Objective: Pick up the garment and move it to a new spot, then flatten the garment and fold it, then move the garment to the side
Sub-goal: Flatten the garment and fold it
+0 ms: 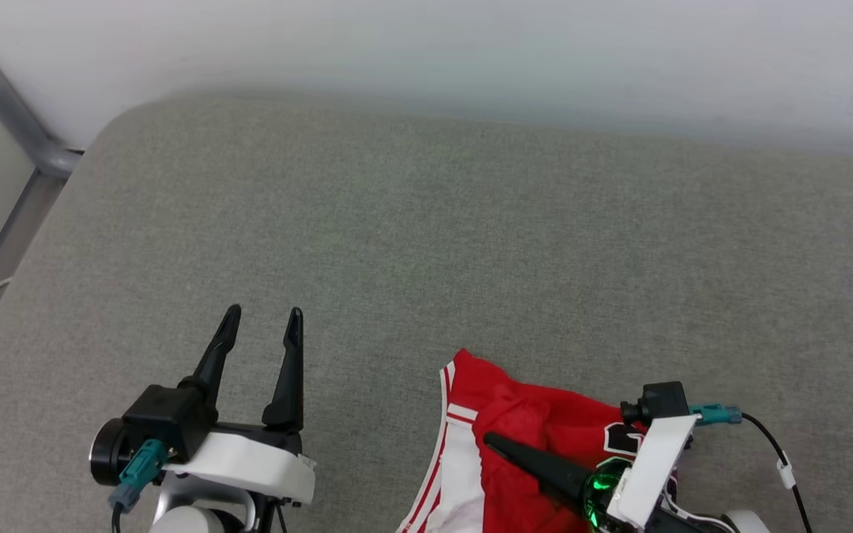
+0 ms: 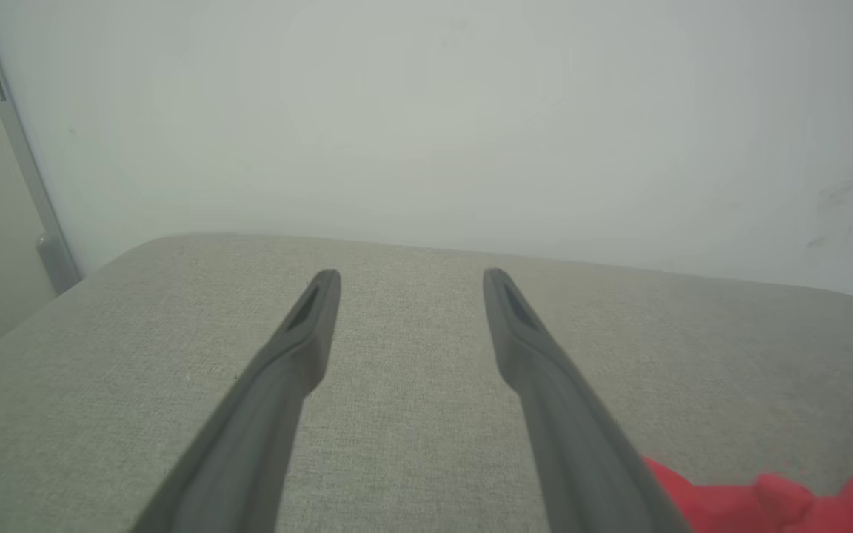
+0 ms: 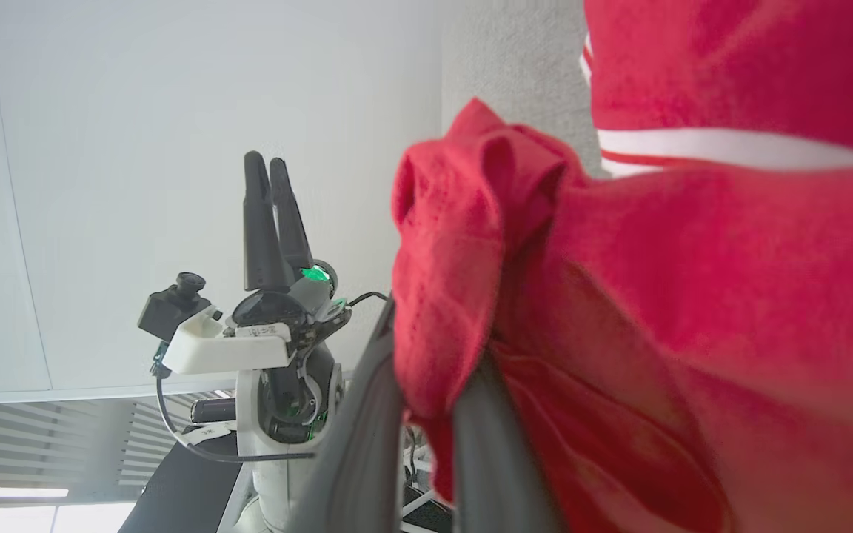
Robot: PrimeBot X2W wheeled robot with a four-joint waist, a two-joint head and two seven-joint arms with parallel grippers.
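While the right gripper [image 1: 497, 444] pinched a bunched fold of the red mesh jersey-style garment [image 1: 523, 429] with white sleeves and red-white striped trim, its jaws were pressed nearly together with cloth caught between them. That was plain in the right wrist view. The garment lay crumpled at the near edge of the grey woven-fabric surface [image 1: 426, 222], right of centre, and ran out of the bottom of the head view. A scrap of black-and-white lettering showed beside the wrist. The left gripper [image 1: 263, 314] hovered well apart to the left over bare fabric, jaws spread wide and holding nothing.

The step in hand looked like the pick-up and carry. To do it well, the right arm would need to rise enough for the trailing cloth to clear the surface, since a single pinch on loose mesh could slip if the hem dragged. The open middle of the surface seemed the sound place to set it down, within reach of both grippers. There the left one could take a second edge for spreading.
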